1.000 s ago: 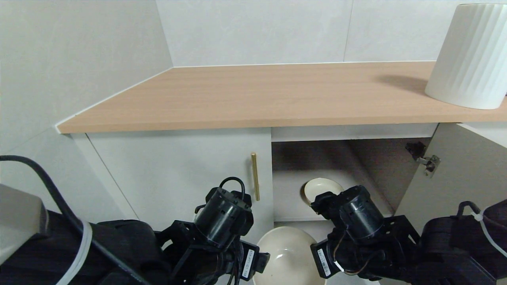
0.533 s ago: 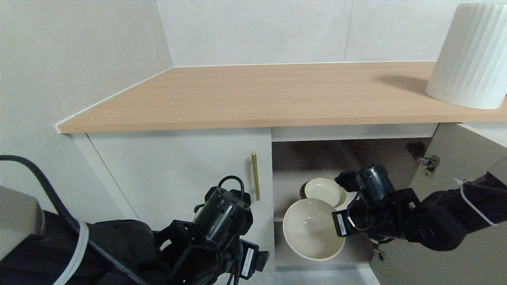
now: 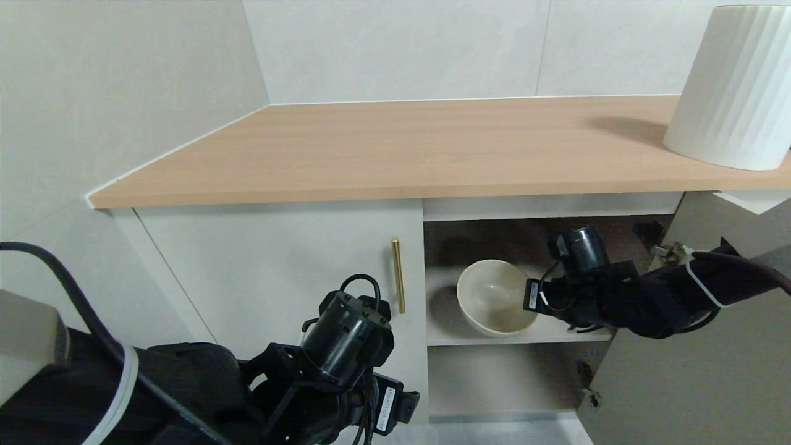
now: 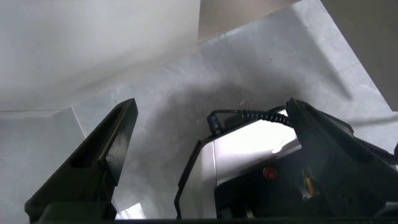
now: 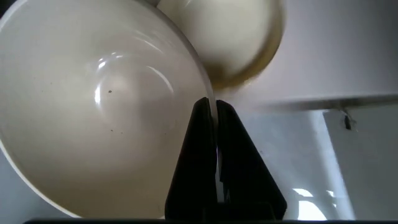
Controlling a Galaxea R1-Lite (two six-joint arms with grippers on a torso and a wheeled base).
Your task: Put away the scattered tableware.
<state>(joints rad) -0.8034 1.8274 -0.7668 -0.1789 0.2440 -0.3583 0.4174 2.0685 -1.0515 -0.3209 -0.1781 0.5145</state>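
Observation:
A large cream bowl [image 3: 496, 296] hangs tilted just above the upper shelf [image 3: 445, 334] inside the open cabinet. My right gripper [image 3: 530, 295] is shut on its rim from the right side. In the right wrist view the fingers [image 5: 199, 149] pinch the bowl [image 5: 99, 106] edge, and a smaller cream dish [image 5: 230, 37] lies on the shelf just beyond it. My left gripper [image 4: 211, 109] is held low in front of the closed left door, open with nothing between its fingers.
The cabinet's right door [image 3: 710, 346] stands open beside my right arm. The left door carries a brass handle [image 3: 398, 275]. A lower compartment [image 3: 500, 377] lies under the shelf. On the wooden countertop [image 3: 401, 148] stands a white ribbed container [image 3: 735, 86].
My right arm carried the bowl from before the cabinet inward over the upper shelf, where it now covers the small dish in the head view. The left arm stayed still.

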